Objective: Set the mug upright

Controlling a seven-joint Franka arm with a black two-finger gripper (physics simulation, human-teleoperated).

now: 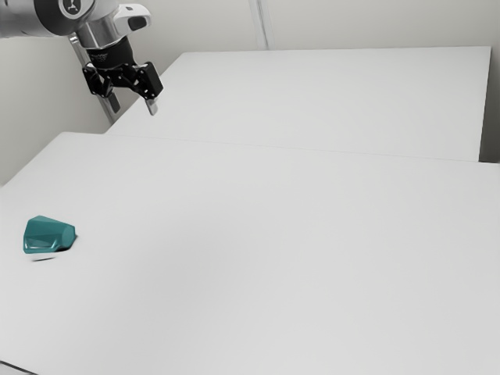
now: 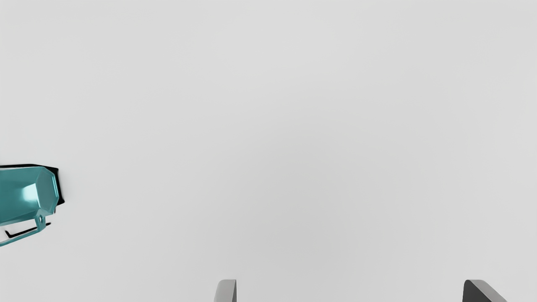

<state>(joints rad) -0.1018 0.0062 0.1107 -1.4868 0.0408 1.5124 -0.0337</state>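
My gripper point(image 1: 133, 105) hung in the air above the tabletop, pointed downward, its two fingers spread wide, with bare white surface in view between their tips. Pale walls point(image 1: 375, 23) rose behind it, as seen from the exterior camera. Beneath my gripper and out toward the exterior camera stretched the white table point(image 1: 273, 273), the broadest thing below it. Past a thin seam, a second white surface point(image 1: 336, 101) reached away from my gripper toward the exterior view's right. Above my gripper, my white and black arm point(image 1: 35, 19) came in from the exterior view's upper left.

The teal mug point(image 1: 48, 234) lay on its side on the table, lower than my gripper and well apart from it, on the exterior camera's side. In the wrist view it sat outside the gap between my gripper's point(image 2: 351, 289) fingers, past the finger nearer to it, its far end cut off by the view's edge. The mug's faceted base point(image 2: 47, 191) was the end nearer my gripper, and the body ran back from there, away from it. The slim teal handle point(image 2: 40, 226) stuck out from the mug's flank, on the side nearer the level of my fingertips, with a narrow black shadow point(image 2: 23, 233) beside it.
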